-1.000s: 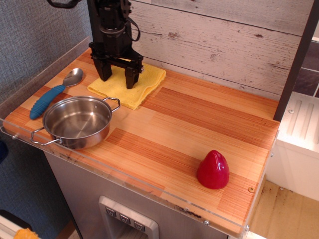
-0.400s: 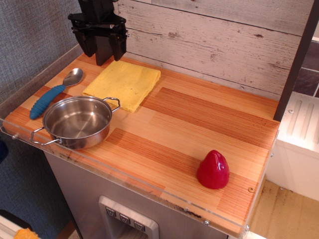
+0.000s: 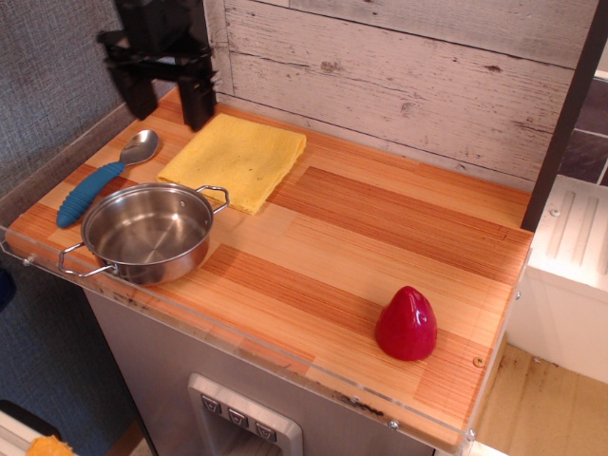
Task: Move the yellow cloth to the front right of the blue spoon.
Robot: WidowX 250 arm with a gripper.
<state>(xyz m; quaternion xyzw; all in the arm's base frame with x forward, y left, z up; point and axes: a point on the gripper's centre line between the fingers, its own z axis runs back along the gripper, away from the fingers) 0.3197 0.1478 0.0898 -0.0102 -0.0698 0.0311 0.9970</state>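
Item: wooden countertop (image 3: pixel 380 237) with clear edging, backed by a whitewashed plank wall. Gripper (image 3: pixel 168 103): black, raised above the back left corner, fingers spread wide with open air between them, holding nothing, clear of all objects. Yellow cloth (image 3: pixel 236 160): lying flat at the back left of the counter, just beside the steel pot's handle, its near corner close to the pot rim; well to the right of the spoon's bowl, with bare wood between them. Blue spoon (image 3: pixel 98 180): lying diagonally along the left edge, silver bowl toward the wall, ribbed handle toward the front, just beside the pot. Steel pot (image 3: pixel 147 233): front left, upright, two loop handles, interior empty and reflective; nothing lies in it. Red cone-shaped object (image 3: pixel 407 323): front right, well apart from everything else. Risks, as judged: the spot front right of the spoon appears largely taken up by the pot, so a cloth carried there could drape over the rim or fall inside rather than land flat; a low drag across the wood could catch the pot handle and push the pot toward the front edge; a pinch on one layer alone could let the folded fabric unfurl in transit; a descent too near the cloth's left edge could nudge the spoon and shift the reference for placement.
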